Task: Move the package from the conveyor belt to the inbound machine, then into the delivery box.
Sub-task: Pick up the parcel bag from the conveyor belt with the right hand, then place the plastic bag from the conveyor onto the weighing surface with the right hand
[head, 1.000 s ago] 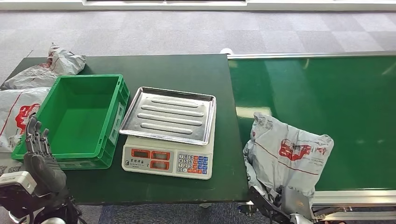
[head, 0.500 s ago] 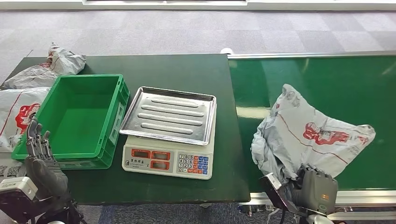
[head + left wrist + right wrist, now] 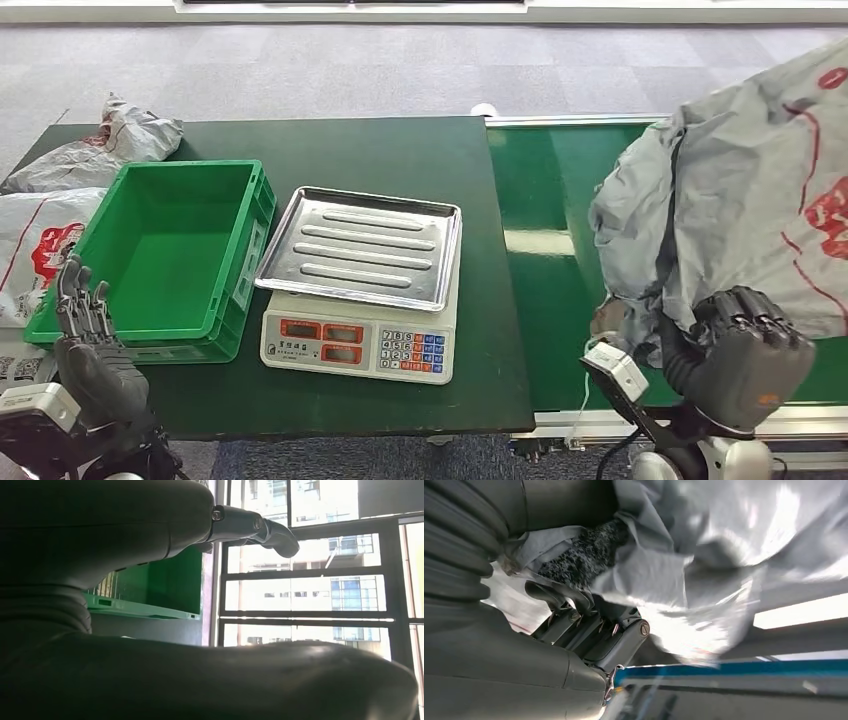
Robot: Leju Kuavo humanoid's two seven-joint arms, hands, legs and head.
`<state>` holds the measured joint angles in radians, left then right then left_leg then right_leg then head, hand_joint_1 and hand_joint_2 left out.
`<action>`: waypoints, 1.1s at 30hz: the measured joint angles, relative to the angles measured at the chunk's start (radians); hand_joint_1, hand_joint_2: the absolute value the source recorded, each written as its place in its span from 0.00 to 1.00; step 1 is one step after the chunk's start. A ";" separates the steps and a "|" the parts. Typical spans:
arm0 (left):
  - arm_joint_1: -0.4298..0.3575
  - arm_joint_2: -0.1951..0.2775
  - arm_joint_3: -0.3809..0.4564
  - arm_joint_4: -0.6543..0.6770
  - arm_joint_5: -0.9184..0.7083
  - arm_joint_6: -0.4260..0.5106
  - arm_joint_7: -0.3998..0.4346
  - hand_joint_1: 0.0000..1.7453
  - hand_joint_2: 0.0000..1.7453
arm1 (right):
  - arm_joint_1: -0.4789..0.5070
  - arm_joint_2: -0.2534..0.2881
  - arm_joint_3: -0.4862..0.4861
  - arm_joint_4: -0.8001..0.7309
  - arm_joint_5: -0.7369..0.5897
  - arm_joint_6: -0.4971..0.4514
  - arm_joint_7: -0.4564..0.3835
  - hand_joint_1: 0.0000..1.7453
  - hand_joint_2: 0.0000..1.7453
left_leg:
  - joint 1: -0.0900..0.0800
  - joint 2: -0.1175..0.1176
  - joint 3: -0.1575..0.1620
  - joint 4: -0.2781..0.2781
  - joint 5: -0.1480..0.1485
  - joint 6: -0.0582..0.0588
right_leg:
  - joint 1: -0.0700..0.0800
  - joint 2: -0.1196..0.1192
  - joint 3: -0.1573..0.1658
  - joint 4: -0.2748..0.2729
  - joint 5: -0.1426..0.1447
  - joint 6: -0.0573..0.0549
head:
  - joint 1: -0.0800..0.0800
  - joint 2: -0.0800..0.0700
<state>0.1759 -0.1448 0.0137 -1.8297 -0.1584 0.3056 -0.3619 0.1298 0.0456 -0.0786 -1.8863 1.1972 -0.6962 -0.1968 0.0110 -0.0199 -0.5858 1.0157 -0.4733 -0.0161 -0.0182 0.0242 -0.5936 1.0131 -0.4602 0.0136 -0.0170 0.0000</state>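
Right hand (image 3: 740, 355) – fingers (image 3: 574, 622) curled on the lower edge of the package (image 3: 735, 195), gripping it | package raised clear above the conveyor belt (image 3: 560, 260), bulk above the hand | package: grey crumpled plastic mailer, red print | left hand (image 3: 85, 345) – fingers apart, holding nothing, beside the green crate (image 3: 165, 255).

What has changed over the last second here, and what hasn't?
The right hand, gripping the grey package, has lifted it off the conveyor belt and up toward the camera. The left hand, green crate, scale and the bags beside the crate stayed put.
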 joint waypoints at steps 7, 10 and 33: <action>-0.069 0.001 -0.054 0.060 0.023 -0.016 -0.002 0.00 0.00 | -0.224 0.002 0.245 0.138 -0.246 0.083 -0.086 1.00 1.00 | 0.001 -0.002 0.005 0.000 0.004 0.000 | 0.000 0.000 0.000 0.000 0.002 -0.001 | 0.000 0.000; -0.101 0.002 -0.073 0.085 0.034 -0.023 0.005 0.00 0.00 | -0.281 0.014 0.341 0.226 -0.375 0.145 -0.135 1.00 1.00 | 0.001 -0.002 0.005 0.000 0.004 0.000 | 0.001 -0.001 0.000 0.000 0.002 -0.001 | 0.000 0.000; -0.181 0.006 -0.091 0.159 0.049 -0.038 0.021 0.00 0.00 | -0.434 0.095 0.575 0.572 -0.489 0.393 -0.198 1.00 1.00 | 0.001 -0.003 0.004 0.000 0.004 -0.001 | 0.000 -0.002 -0.002 0.001 0.002 -0.001 | 0.000 0.000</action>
<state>-0.0056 -0.1392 -0.0774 -1.6709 -0.1099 0.2678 -0.3413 -0.3037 0.1411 0.4968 -1.3147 0.7080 -0.3030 -0.3952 0.0117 -0.0227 -0.5819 1.0158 -0.4692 -0.0167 -0.0177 0.0222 -0.5953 1.0137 -0.4578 0.0128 -0.0171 0.0000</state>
